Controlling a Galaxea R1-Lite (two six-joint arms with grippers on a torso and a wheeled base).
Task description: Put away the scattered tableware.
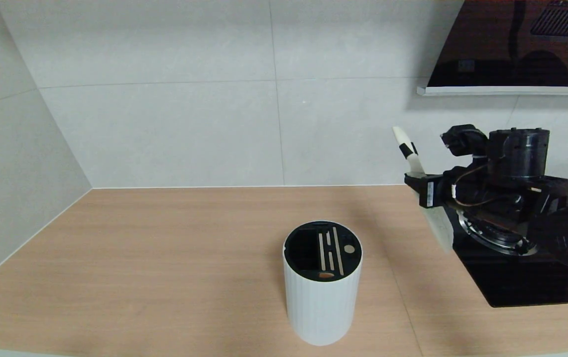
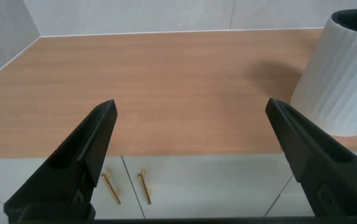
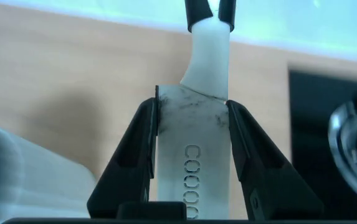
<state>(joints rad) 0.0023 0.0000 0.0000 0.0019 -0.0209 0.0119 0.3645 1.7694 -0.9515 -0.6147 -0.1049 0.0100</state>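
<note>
Presently the job is judged partway: the white knife (image 1: pixel 437 228) is off the counter but not yet stowed in the white ribbed holder (image 1: pixel 322 292), whose top slots look vacant. The right gripper (image 1: pixel 425 191) clamps the knife by its blade, handle upward, above and to the right of the holder. The left gripper (image 2: pixel 190 112) stands wide and empty, left of the holder.

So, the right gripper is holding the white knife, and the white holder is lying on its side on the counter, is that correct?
Not quite: the white holder stands upright on the counter, its slotted top facing up, as the head view shows. The rest holds: the right gripper has its fingers shut on the white knife.
</note>
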